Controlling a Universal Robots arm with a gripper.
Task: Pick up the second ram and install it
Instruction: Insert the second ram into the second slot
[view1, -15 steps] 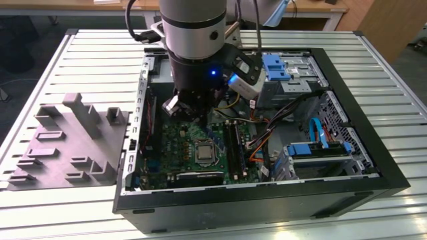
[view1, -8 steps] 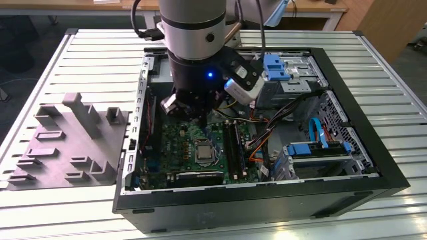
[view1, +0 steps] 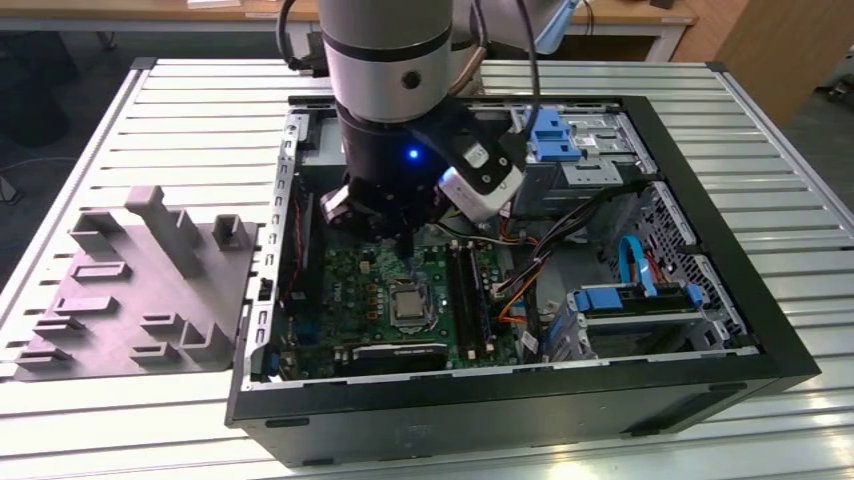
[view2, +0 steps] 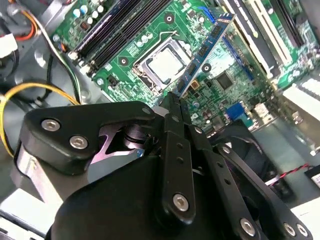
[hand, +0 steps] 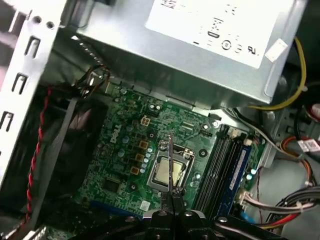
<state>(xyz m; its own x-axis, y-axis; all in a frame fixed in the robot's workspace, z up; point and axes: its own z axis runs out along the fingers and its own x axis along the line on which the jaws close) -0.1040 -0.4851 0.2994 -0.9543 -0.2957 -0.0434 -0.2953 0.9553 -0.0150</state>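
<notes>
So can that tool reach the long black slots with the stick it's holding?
Probably yes. The tool holds the second ram over the motherboard; the black slots lie beside it with nothing standing between, though cables crowd their far side.

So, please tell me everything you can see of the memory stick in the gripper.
The second ram is a slim, flat blue circuit board with dark chips. The gripper is shut on one short end, so the stick juts straight out from it. It hangs over the motherboard, near the processor socket, apparently touching nothing else.
</notes>
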